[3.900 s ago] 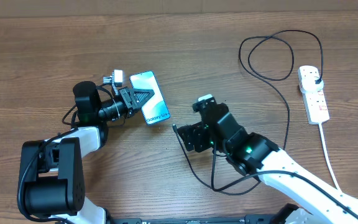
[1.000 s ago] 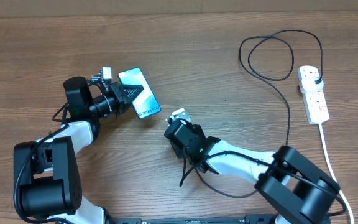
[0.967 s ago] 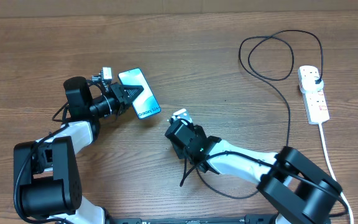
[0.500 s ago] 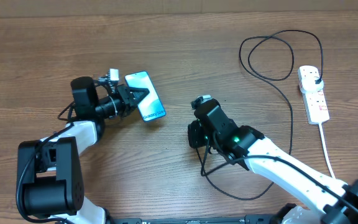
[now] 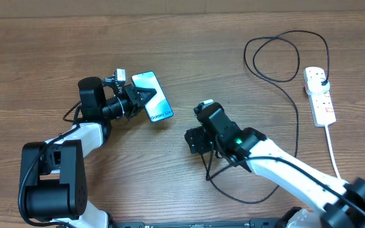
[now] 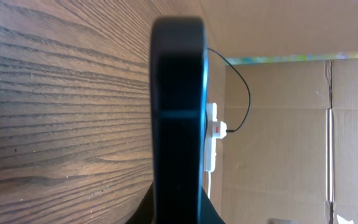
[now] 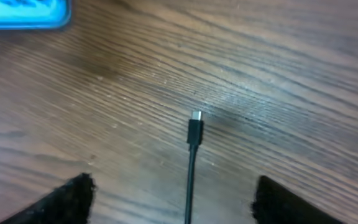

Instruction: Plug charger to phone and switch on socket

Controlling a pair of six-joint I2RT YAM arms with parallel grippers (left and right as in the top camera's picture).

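Note:
The phone [image 5: 153,97], its teal screen lit, is tilted off the table in my left gripper [image 5: 138,99], which is shut on its left edge. In the left wrist view the phone [image 6: 178,106] shows edge-on as a dark bar with the jaws on both sides of it. The charger cable [image 5: 294,114] runs from its black plug [image 5: 322,82] in the socket [image 5: 319,95] in a loop to my right gripper [image 5: 194,140]. In the right wrist view my right gripper [image 7: 176,190] is open, and the metal-tipped connector [image 7: 196,117] lies on the table between the wide-apart fingers. The phone's corner [image 7: 23,14] is at top left.
The socket's thick white cord [image 5: 336,158] runs down to the table's front right edge. The cable forms a loop [image 5: 277,57] at the back right and another slack loop [image 5: 233,193] in front of my right arm. Cardboard walls [image 6: 291,124] stand behind the table.
My left gripper has barely moved with the phone. My right gripper has moved down over the cable end, still open.

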